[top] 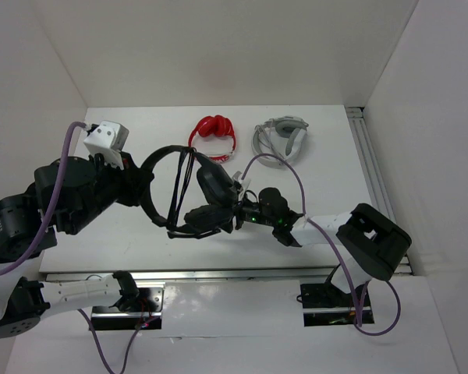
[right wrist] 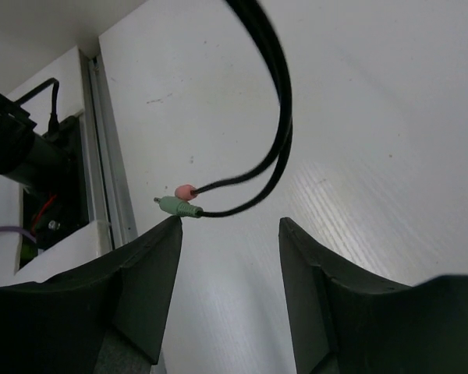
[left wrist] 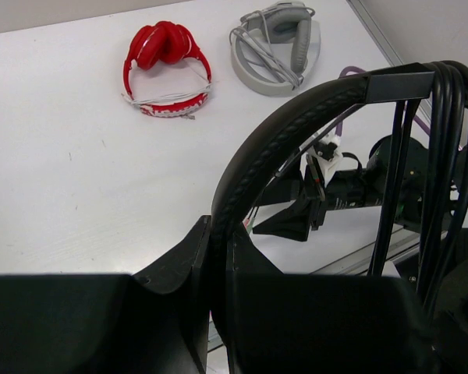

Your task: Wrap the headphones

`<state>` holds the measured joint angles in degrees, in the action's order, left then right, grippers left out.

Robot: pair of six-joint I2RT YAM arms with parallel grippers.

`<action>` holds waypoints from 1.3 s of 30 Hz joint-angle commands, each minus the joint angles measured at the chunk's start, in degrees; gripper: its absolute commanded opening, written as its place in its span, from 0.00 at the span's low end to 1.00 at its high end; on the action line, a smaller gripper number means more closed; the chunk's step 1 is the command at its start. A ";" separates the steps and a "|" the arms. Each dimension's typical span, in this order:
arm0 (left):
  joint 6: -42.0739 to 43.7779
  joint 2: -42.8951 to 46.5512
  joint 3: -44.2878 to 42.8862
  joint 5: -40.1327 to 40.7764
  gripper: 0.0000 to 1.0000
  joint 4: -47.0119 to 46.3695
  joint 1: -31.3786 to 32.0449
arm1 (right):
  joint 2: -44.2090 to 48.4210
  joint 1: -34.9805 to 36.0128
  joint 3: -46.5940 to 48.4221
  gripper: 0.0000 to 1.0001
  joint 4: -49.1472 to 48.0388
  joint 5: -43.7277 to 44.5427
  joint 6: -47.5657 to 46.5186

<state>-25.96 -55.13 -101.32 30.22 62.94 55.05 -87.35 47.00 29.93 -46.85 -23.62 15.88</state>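
The black headphones (top: 207, 191) hang above the table. My left gripper (top: 144, 187) is shut on their headband (left wrist: 281, 132); in the left wrist view the jaws (left wrist: 218, 261) pinch the padded band. The black cable (left wrist: 444, 156) runs in several loops across the band beside the earcups. My right gripper (top: 235, 209) is by the earcups, open and empty. In the right wrist view (right wrist: 230, 226) the cable's loose end (right wrist: 281, 117) hangs just ahead of the fingers, with a pink plug (right wrist: 185, 191) and a green plug (right wrist: 179, 207) near the left fingertip (right wrist: 168, 234).
Red headphones (top: 214, 134) and grey-white headphones (top: 281, 140) lie at the back of the table; both show in the left wrist view (left wrist: 165, 66) (left wrist: 277, 47). A metal rail (top: 372, 171) runs along the right side. White walls enclose the table.
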 commanded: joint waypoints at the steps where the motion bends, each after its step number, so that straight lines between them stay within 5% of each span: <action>1: -2.79 1.26 0.33 -0.51 0.00 -4.84 0.15 | 0.08 0.46 2.59 0.60 -7.28 0.94 1.08; 18: -3.31 2.31 0.42 -1.56 0.00 -6.51 0.15 | -4.84 1.60 1.27 0.67 -15.38 1.73 5.48; 25: -3.31 2.31 -0.11 -1.04 0.00 -6.51 0.15 | -5.99 2.13 1.97 0.51 -14.76 -0.11 5.48; 32: -3.31 1.70 0.50 0.02 0.00 -6.51 0.15 | -5.47 2.13 1.97 0.51 -13.18 -0.73 4.95; 39: -3.31 1.70 0.51 1.77 0.00 -6.51 0.15 | -5.46 2.13 1.45 0.38 -12.30 -0.73 4.42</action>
<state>-27.22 -53.82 -99.85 30.04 62.52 55.05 -93.25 48.62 30.74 -56.60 -24.23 21.17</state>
